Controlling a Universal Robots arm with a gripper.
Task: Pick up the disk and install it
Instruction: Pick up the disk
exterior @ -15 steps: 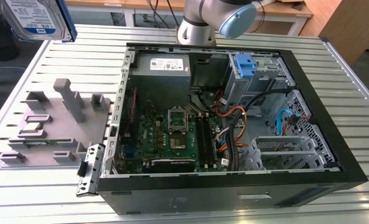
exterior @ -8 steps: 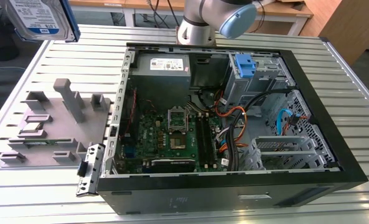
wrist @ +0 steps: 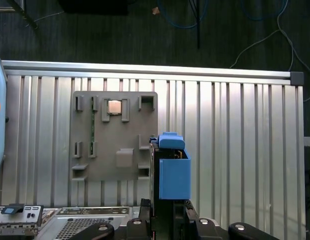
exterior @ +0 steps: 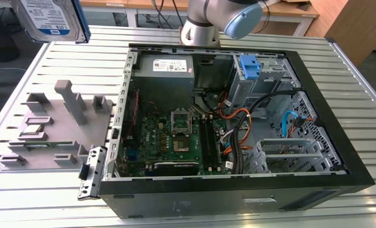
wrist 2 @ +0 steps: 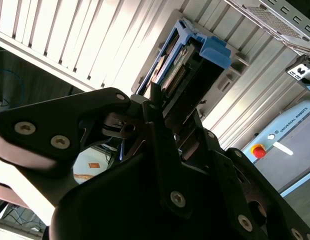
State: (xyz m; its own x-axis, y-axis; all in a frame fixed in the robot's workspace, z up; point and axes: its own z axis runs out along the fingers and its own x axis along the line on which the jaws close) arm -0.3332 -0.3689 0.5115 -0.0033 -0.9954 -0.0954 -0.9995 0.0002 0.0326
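**Q:** What does the gripper carry?

**A:** One disk, clamped between two black fingers. Its long axis runs straight out from the jaws, blue-bracketed end farthest out.

**Q:** Where is it?

**A:** In the air over the slatted table, at the exterior view's upper left, label towards that camera. It is well apart from the one open computer case. One grey fixture plate lies beside the case.

Both wrist views close on disk
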